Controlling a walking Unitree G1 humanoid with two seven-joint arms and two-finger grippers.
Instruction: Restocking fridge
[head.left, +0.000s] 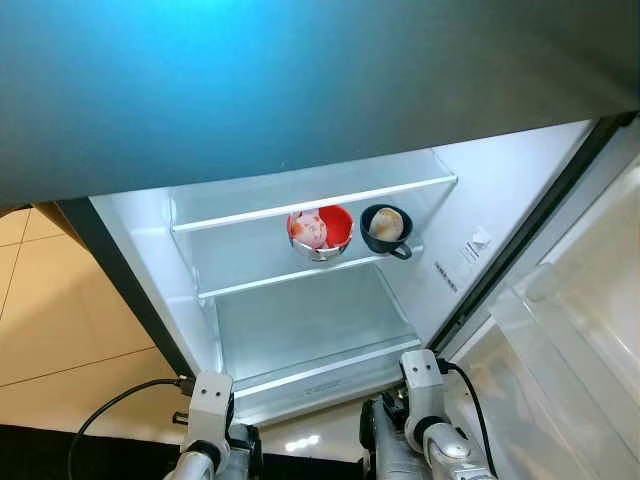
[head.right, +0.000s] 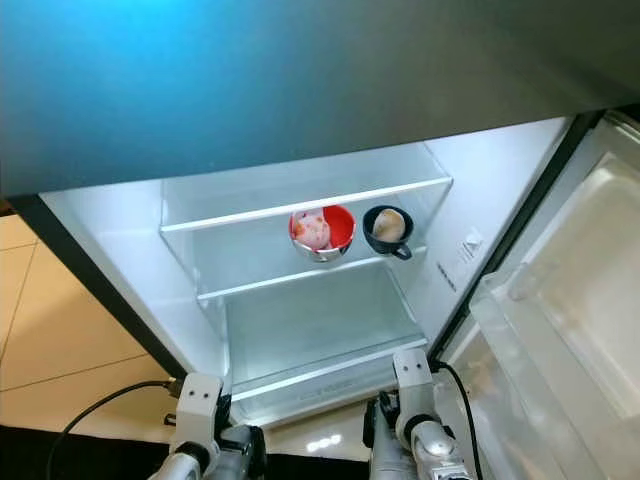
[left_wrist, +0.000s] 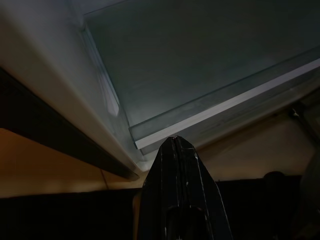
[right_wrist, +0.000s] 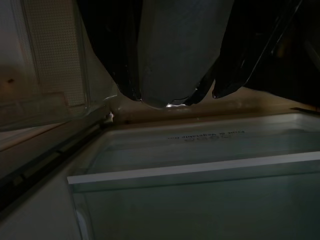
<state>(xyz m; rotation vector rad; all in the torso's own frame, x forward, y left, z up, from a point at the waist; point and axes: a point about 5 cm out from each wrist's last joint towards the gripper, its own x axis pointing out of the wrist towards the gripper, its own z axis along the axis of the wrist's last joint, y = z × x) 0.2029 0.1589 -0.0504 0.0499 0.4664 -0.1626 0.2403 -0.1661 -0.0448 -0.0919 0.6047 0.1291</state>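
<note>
Fridge interior brightly lit from within; head views sharp; wrist views dim, murky.

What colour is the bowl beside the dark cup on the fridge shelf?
Red bowl; the right eye view shows it best.

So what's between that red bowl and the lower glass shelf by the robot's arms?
Nothing: below the red bowl, the lower glass shelf is bare, seen in both eye views.

Fridge open, lit inside

Fridge door swung to the right; red bowl and dark cup side by side, upright, on the middle glass shelf; right gripper clasps a pale, smooth item
</note>
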